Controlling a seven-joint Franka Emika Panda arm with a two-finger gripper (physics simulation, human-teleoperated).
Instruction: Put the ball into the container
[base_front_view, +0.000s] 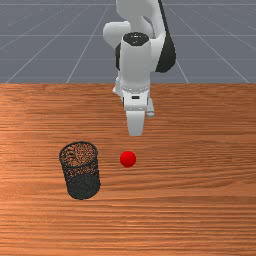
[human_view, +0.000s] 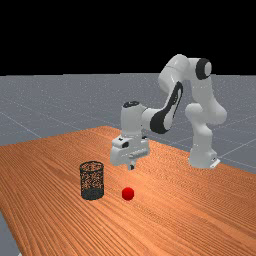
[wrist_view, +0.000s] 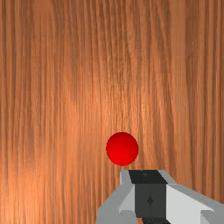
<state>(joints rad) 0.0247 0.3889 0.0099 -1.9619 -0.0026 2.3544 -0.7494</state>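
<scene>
The gripper (base_front_view: 135, 131) hangs above the table in the front view, its fingers together with nothing between them. In the far view the gripper (human_view: 131, 166) is higher than the red ball (human_view: 128, 193). The ball (base_front_view: 128, 159) rests on the wood, a little nearer the front camera than the fingertips. Beside the shut gripper (wrist_view: 149, 177) in the wrist view, the ball (wrist_view: 122, 149) lies just off the fingertips. A black mesh container (base_front_view: 80, 172) stands upright, open at the top, on the ball's left in the front view; the same container (human_view: 92, 181) appears in the far view.
The orange-brown table (base_front_view: 200, 175) extends around the ball and container. The container's raised rim (human_view: 92, 164) stands higher than the ball, with a gap of wood between the two.
</scene>
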